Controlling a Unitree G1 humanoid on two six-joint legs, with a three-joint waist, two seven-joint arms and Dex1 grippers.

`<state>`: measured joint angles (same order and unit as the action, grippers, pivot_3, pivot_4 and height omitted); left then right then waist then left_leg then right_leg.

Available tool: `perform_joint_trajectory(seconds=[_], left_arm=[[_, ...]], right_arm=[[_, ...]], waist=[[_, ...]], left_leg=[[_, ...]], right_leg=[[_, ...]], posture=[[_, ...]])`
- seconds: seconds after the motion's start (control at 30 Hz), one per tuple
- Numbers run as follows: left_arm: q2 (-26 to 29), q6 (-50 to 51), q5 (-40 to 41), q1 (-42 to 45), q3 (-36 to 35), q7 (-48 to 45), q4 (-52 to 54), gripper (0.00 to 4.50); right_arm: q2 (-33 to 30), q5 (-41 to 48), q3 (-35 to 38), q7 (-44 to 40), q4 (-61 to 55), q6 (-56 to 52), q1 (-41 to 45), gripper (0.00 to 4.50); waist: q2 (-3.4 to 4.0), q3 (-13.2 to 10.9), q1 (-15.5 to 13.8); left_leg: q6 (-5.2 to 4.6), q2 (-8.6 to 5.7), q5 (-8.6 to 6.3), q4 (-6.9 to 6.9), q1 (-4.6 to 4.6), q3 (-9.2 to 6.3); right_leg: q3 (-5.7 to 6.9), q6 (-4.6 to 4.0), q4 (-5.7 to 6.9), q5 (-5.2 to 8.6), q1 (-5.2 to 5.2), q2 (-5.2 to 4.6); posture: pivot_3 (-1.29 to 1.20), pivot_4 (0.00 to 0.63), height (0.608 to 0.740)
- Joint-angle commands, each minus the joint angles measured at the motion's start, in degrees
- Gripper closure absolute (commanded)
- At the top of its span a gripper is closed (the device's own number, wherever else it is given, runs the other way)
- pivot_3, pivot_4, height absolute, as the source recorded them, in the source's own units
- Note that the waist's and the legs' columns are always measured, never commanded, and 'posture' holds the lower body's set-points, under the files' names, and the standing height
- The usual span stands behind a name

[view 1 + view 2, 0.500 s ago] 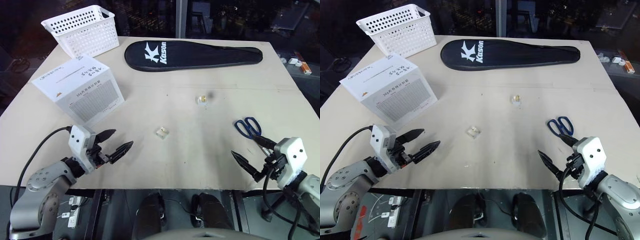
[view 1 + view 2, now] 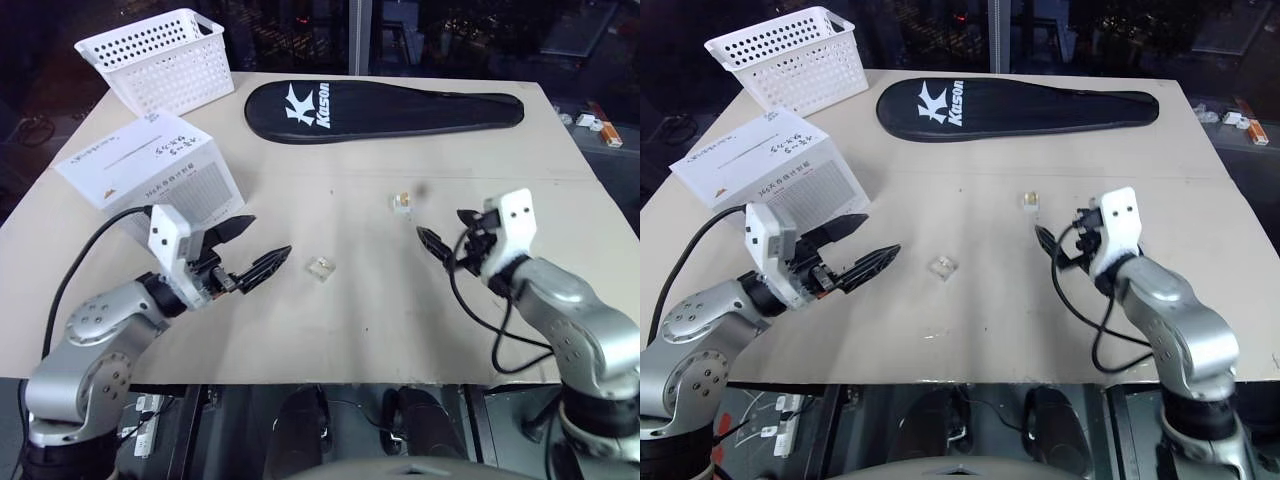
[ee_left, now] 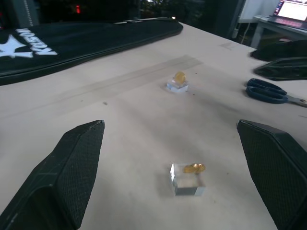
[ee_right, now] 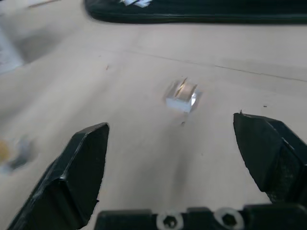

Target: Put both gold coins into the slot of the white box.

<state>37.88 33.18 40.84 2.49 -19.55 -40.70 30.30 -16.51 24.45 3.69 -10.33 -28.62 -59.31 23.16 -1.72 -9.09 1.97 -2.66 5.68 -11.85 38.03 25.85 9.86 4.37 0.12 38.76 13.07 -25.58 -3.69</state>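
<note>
Two gold coins sit on the counter [image 2: 400, 330], each perched edge-up on a small clear holder: the nearer coin [image 3: 194, 167] out in the open, well to the right of the white box [image 2: 160, 180], and the farther coin [image 3: 179, 76] farther right again and a little deeper in. The box stands at the counter's left side, its slot [image 2: 130, 152] a thin dark line across the handwritten top face — neither coin has gone in yet.

The left claw [image 2: 248, 255] hovers just right of the box, fingers spread wide and aimed at the nearer coin, holding nothing. The right claw [image 2: 448, 238] hangs beside the farther coin, well right of the box, its fingers also apart and empty.

The coins look thin, hard, light and slick — easy to flick off their holders. The safest hold is likely across the flat faces, pinched above the clear block so the holder stays behind. Beyond the box lie a white perforated basket [image 2: 165, 58] and a black racket cover [image 2: 385, 108]; blue scissors [image 3: 271, 91] lie far to its right.
</note>
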Motion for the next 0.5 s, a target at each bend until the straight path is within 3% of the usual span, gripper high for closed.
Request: perform_joint_trajectory(seconds=[0.03, 0.07, 0.2, 0.5], left_arm=[[0.78, 0.58, 1.60, 1.85, 0.24, 0.50, 1.33, 0.00], [0.85, 0.72, 1.70, 2.19, 0.34, 0.52, 1.43, 0.00], [1.13, 0.40, 1.42, 1.69, 0.39, 0.14, 1.47, 0.00], [0.96, 0.12, 1.87, -0.27, -0.11, 0.98, 2.93, 0.00]], right_arm=[[3.27, -2.85, -2.26, 4.04, 6.94, -1.43, 7.25, 1.78], [4.51, -3.64, -2.44, 5.10, 9.32, -1.48, 9.24, 1.78], [8.40, -6.22, -3.85, 6.17, 19.44, 1.22, 15.85, 3.27], [9.98, -9.66, -4.14, 6.36, 27.64, 2.77, 20.14, 3.27]], waist=[[0.00, 0.00, 0.32], [0.01, 0.00, 0.32], [0.01, 0.00, 0.33], [0.02, -0.01, 0.26]], left_leg=[[0.00, 0.01, 0.00, 0.00, -0.01, 0.00], [0.01, 0.01, 0.01, 0.01, -0.02, 0.01], [0.04, 0.02, 0.04, 0.03, -0.02, 0.00], [0.06, 0.02, 0.05, 0.04, 0.01, 0.00]], right_leg=[[0.00, 0.00, 0.00, 0.00, 0.01, 0.00], [-0.01, 0.01, 0.02, 0.00, 0.01, 0.00], [0.00, 0.01, 0.07, -0.01, 0.01, 0.01], [0.04, 0.02, 0.06, -0.01, 0.01, -0.01]], posture=[[0.00, 0.150, 0.740], [0.00, 0.150, 0.740], [0.00, 0.150, 0.740], [0.00, 0.150, 0.740]])
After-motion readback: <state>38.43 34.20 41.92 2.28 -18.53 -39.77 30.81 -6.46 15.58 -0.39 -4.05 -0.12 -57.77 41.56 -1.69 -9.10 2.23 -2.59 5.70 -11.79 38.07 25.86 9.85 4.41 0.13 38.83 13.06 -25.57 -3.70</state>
